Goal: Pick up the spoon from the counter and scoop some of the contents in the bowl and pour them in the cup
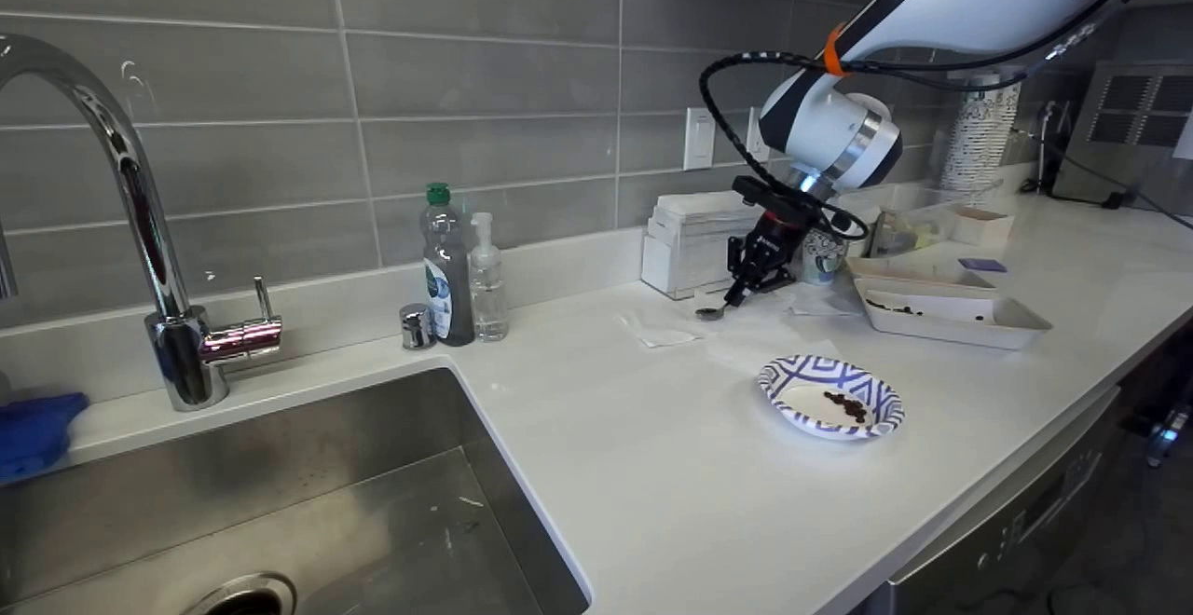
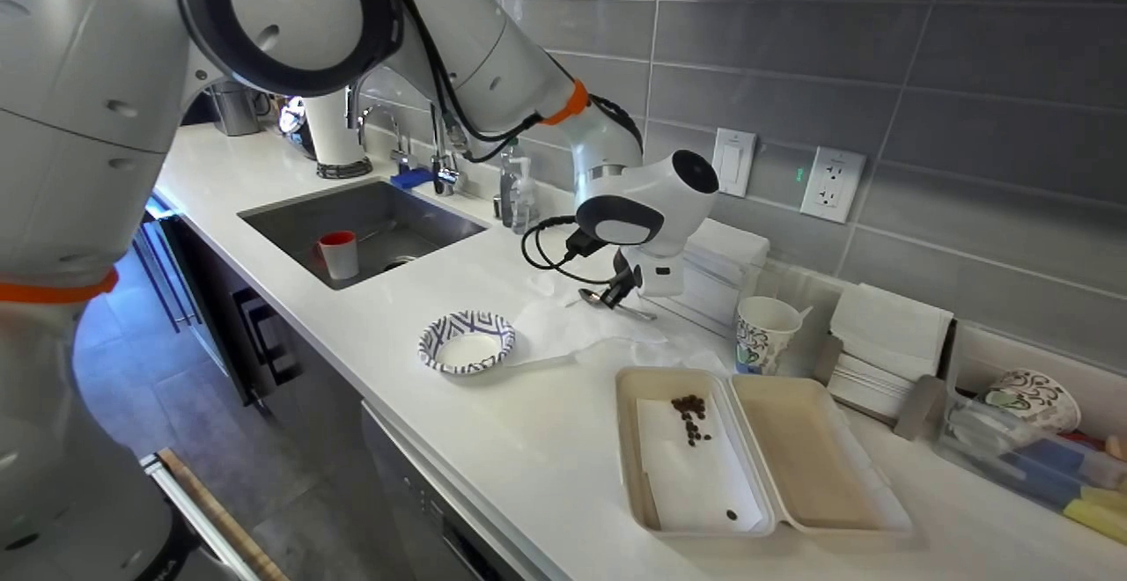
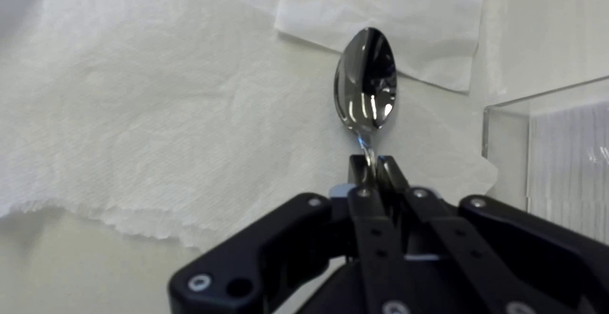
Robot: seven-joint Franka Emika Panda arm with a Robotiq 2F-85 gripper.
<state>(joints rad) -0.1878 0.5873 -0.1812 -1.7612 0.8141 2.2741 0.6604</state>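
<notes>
I see the black hand [image 3: 373, 164] gripping the slender metal spoon [image 3: 365, 81]; the round blue-patterned bowl [image 1: 800, 399] and white swirl-patterned cup [image 2: 759, 343] near the hand seemingly await scooping and pouring.

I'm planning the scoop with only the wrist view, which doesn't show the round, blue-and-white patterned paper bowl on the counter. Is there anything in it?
Observer: Yes, in an exterior view that bowl holds a small cluster of dark brown, bean-like pieces.
Operator: And what I'd pour into: upright or tipped over?
Observer: Upright: a short white paper cup with a dark swirl print stands on the counter.
</notes>
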